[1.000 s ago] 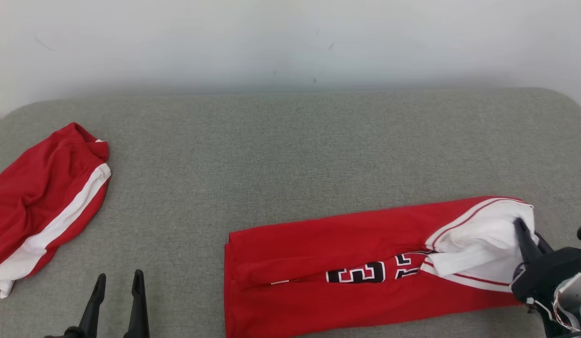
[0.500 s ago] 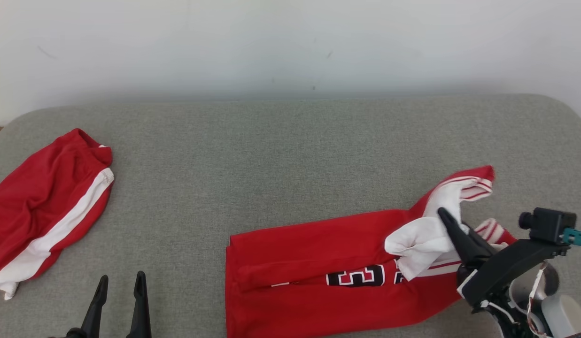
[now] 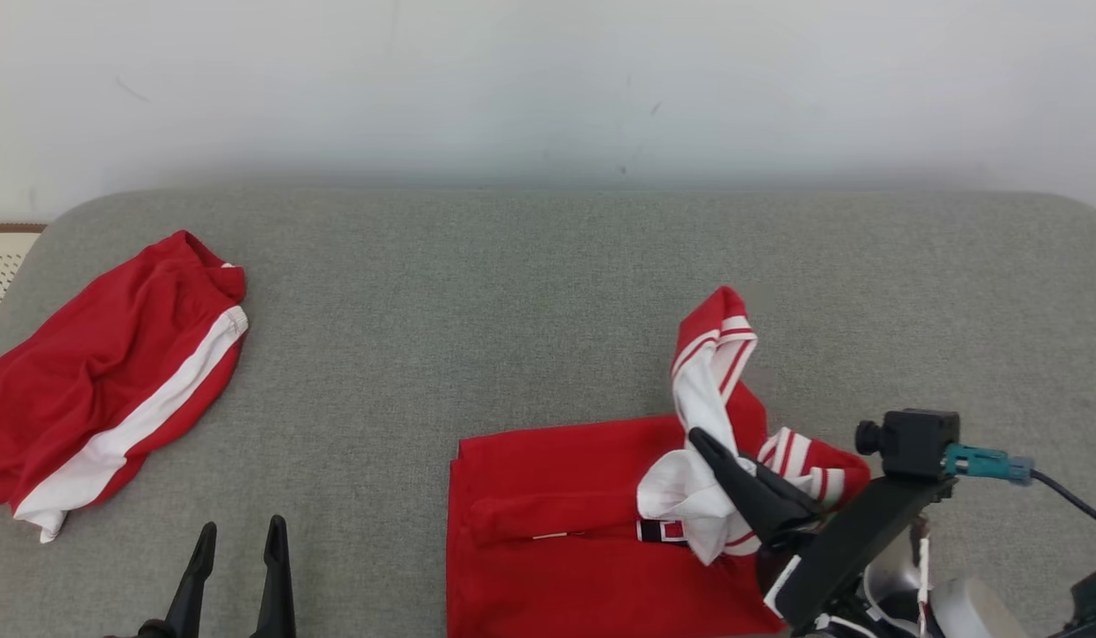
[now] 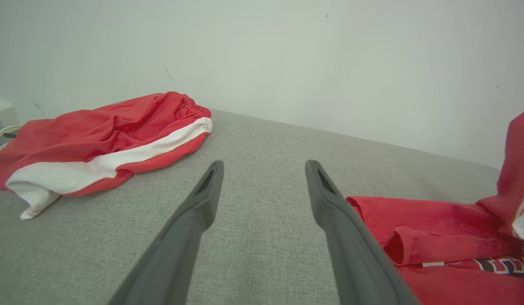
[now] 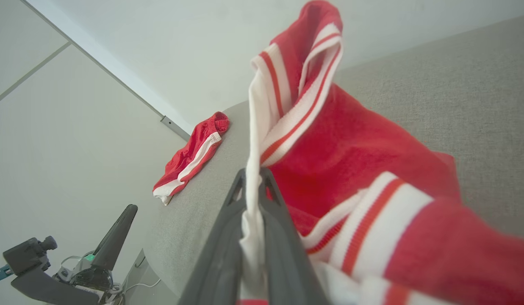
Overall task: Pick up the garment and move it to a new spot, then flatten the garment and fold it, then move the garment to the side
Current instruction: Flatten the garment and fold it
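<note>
Red jersey (image 3: 556, 532) on the near middle-right of the grey worktop (image 3: 512, 266), flat but for its striped white end, raised and pinched tight in the right pincer (image 3: 696, 436). Best carried low across to the flat hem, edges matched, then let go without dragging. Left pincer (image 3: 243, 525) wide and empty, near left. Red shorts (image 3: 113, 372) far left, well apart; probably no obstacle to the fold.

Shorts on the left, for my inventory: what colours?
Shorts: red with a white stripe; left wrist view.
</note>
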Controlling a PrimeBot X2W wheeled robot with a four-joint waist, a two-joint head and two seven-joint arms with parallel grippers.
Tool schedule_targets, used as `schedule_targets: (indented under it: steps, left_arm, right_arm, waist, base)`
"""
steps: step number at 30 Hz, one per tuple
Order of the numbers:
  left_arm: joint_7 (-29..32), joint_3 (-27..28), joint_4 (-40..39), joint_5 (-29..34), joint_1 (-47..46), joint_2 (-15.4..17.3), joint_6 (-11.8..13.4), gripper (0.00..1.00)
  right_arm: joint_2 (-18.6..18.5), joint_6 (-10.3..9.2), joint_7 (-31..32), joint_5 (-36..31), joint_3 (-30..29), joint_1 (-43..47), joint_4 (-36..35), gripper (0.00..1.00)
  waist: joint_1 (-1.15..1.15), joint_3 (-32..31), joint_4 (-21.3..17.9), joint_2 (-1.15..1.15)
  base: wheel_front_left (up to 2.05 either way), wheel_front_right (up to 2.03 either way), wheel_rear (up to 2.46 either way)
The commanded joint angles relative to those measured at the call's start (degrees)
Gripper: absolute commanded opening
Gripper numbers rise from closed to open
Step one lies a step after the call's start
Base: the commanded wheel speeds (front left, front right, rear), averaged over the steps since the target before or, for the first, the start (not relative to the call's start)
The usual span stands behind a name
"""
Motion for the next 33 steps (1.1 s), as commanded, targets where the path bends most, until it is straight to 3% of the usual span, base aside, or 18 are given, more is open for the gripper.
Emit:
schedule_targets:
  steps: [1, 9, 30, 31, 32, 33]
  left_arm:
    - [-0.2, -0.1, 0.2, -0.2, -0.1, 0.0, 0.1, 1.00]
    - [-0.2, -1.4, 1.0, -0.4, -1.1, 0.0, -0.2, 1.00]
    - [-0.2, -4.9, 3.8, -1.7, -2.4, -0.1, -0.2, 1.00]
    - [-0.2, -4.9, 3.9, -1.6, -2.4, -0.1, -0.2, 1.00]
    - [-0.2, -4.9, 3.9, -1.6, -2.3, -0.1, -0.2, 1.00]
    - [-0.2, -4.9, 3.9, -1.6, -2.3, -0.1, -0.2, 1.00]
  right_arm:
    - [0.2, 0.00, 0.1, 0.4, 0.5, -0.3, -0.3, 0.00]
    - [2.5, 0.00, -1.6, -2.4, 5.4, -3.0, 3.8, 0.00]
    - [7.3, 0.00, -9.7, -6.9, 13.4, -10.4, 23.0, 0.00]
    - [7.4, 0.00, -10.0, -6.9, 13.6, -10.6, 23.7, 0.05]
    - [7.5, 0.00, -10.3, -6.8, 13.9, -10.8, 24.1, 0.36]
    - [7.5, 0.00, -10.3, -6.8, 13.9, -10.8, 24.1, 0.36]
  waist:
    - [0.00, 0.1, 0.2, 0.00]
    - [0.00, 0.7, 1.9, 0.00]
    - [0.00, 0.6, 7.2, 0.00]
    - [0.00, 0.5, 7.3, 0.00]
    - [0.00, 0.4, 7.4, 0.00]
    - [0.00, 0.4, 7.4, 0.00]
  base:
    - [0.00, 0.00, 0.00]
    - [0.00, 0.00, 0.00]
    - [0.00, 0.00, 0.00]
    - [0.00, 0.00, 0.00]
    - [0.00, 0.00, 0.00]
    - [0.00, 0.00, 0.00]
